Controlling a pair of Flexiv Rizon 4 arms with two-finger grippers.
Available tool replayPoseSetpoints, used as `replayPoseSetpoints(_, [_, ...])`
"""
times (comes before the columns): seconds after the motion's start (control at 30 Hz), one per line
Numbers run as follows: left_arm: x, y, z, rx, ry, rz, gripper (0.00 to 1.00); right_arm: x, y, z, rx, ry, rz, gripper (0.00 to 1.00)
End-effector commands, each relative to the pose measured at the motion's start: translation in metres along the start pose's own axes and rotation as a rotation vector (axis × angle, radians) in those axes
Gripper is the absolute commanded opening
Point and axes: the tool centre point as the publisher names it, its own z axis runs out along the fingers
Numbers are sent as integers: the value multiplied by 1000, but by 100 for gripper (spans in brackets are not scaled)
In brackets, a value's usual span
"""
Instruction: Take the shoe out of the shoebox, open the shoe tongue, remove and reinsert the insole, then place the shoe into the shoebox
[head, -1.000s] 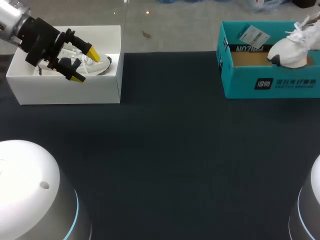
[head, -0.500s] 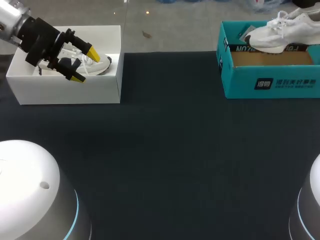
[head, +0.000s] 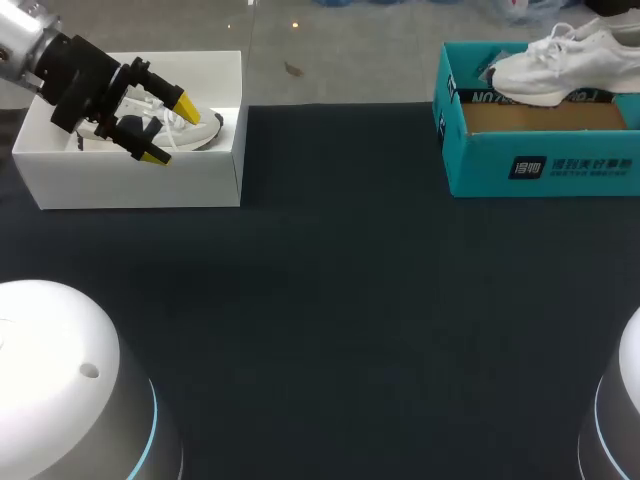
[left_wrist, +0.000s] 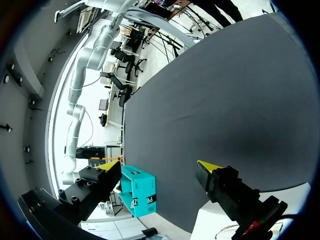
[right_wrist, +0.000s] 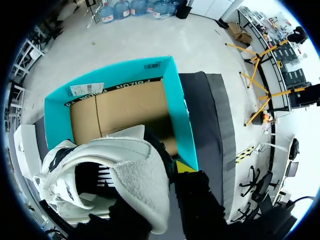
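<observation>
A white shoe (head: 548, 66) hangs level over the open teal shoebox (head: 540, 165) at the table's far right. In the right wrist view my right gripper (right_wrist: 162, 182) is shut on the white shoe (right_wrist: 125, 165) at its heel collar, one finger inside the opening and one outside. The teal shoebox (right_wrist: 182, 115) with its bare cardboard floor lies below. At the far left my left gripper (head: 167, 130) stands open above a white box (head: 130, 185) that holds a white and navy shoe (head: 200, 128). Nothing sits between the fingers of the left gripper (left_wrist: 159, 165).
The dark tabletop (head: 340, 300) stretches between the two boxes. The teal shoebox (left_wrist: 141, 189) shows beyond my left gripper's fingertips in the left wrist view. The rounded bases of both arms fill the near corners.
The white shoe swung from toe-down at the box's right end to level and higher over the teal shoebox. The left arm has stayed still.
</observation>
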Motion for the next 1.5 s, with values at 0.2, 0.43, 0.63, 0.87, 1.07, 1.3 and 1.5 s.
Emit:
replayPoseSetpoints(0.2, [0, 0, 0, 1, 4, 0, 100, -5, -7, 26, 2, 45, 152, 0])
replayPoseSetpoints(0.43, [0, 0, 0, 1, 4, 0, 100, -1, -8, 39, -16, 32, 172, 0])
replayPoseSetpoints(0.63, [0, 0, 0, 1, 4, 0, 100, 5, -10, 58, -36, -20, 162, 0])
replayPoseSetpoints(0.87, [0, 0, 0, 1, 4, 0, 100, 7, -9, 84, -47, -45, 205, 0])
replayPoseSetpoints(1.07, [0, 0, 0, 1, 4, 0, 100, 14, -11, 114, -41, -42, 239, 0])
replayPoseSetpoints(1.3, [0, 0, 0, 1, 4, 0, 100, 20, -12, 144, -27, -88, 223, 0])
replayPoseSetpoints(1.5, [0, 0, 0, 1, 4, 0, 100, 25, -12, 162, -21, -110, 227, 0])
